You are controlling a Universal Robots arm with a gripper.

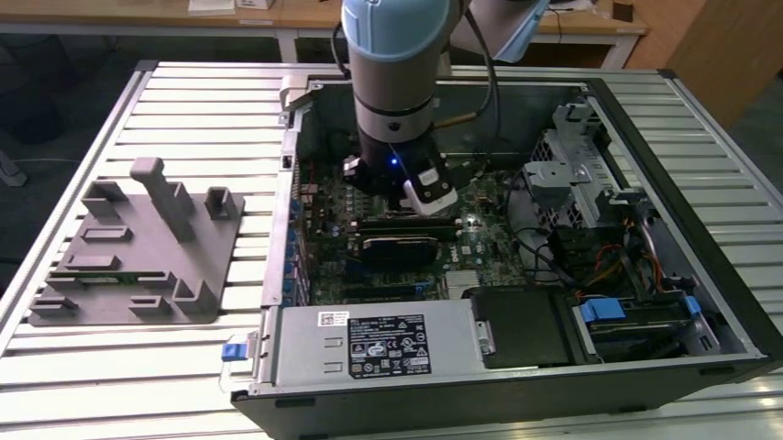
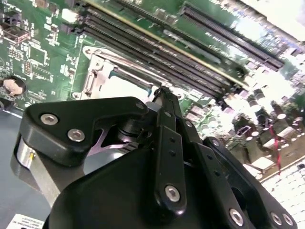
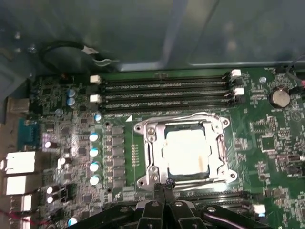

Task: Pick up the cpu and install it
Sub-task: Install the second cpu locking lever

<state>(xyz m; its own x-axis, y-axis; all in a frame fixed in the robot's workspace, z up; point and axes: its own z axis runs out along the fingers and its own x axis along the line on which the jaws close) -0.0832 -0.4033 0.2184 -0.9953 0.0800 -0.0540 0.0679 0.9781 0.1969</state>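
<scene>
In the first wrist view the cpu (image 3: 187,151), a pale shiny square, lies flat inside the metal-framed socket (image 3: 148,143) on the green motherboard. My gripper (image 3: 163,183) hangs just off the socket's edge with its two black fingers pressed together and nothing between them. In the second wrist view the gripper (image 2: 162,90) stands above the socket frame (image 2: 95,71), and a strip of the cpu (image 2: 131,83) shows beyond it. In the exterior view the gripper (image 1: 423,206) is down inside the open computer case, over the dark socket area (image 1: 398,246).
Long memory slots (image 3: 167,93) run beside the socket. Case walls (image 1: 293,165), a drive cage (image 1: 575,174) with cables and a power supply (image 1: 373,344) surround the board. A grey fixture plate with upright pegs (image 1: 135,257) sits on the slatted table at the exterior view's left.
</scene>
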